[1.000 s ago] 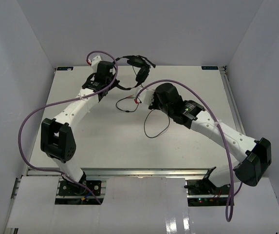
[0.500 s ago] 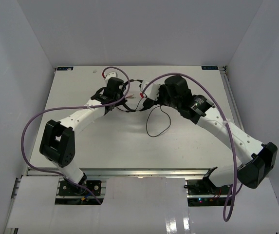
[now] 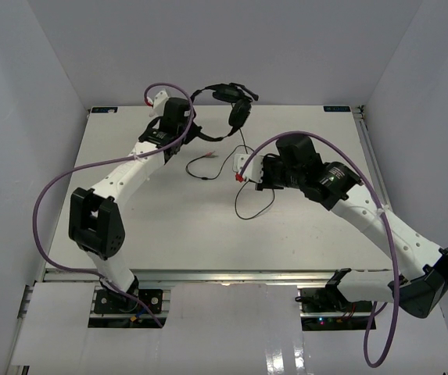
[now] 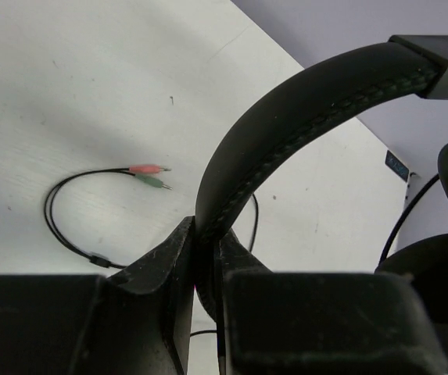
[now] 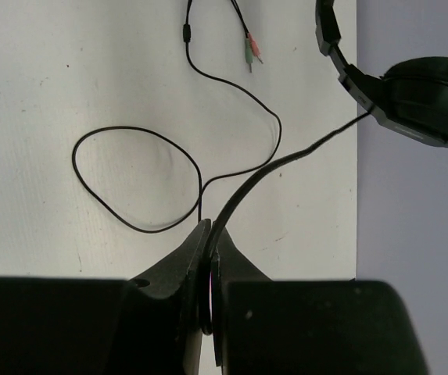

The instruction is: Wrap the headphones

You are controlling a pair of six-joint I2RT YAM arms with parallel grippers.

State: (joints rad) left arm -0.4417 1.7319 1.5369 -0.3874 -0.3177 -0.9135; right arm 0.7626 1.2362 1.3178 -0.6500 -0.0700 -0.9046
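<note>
Headphones, black, over-ear, one set. Held aloft near the far edge of the bench, a little left of centre in the overhead view. The headband arches out from the grip towards the two earcups, which hang to the right of it.

Left pincer: closed on the headband. The padded, stitched band is clamped edge-on between both fingers. One earcup shows at the lower right of the left wrist view, and a thin lead runs up beside it.

Right pincer: closed on the cord, the thin black lead pinched between the fingertips. From this grip one strand climbs up and to the right to the nearer earcup, clear of the bench surface. A second strand runs away across the bench.

Slack cord: lies flat on the bench in one loose oval loop just beyond the right pincer, then curves on towards the plugs.

Plugs: a pair, one pink and one green, side by side at the cord's split end. They rest on the bench between the two arms, touching neither pincer.

Purple cables: one thick cable arcs along each arm, separate from the headphone cord.
</note>
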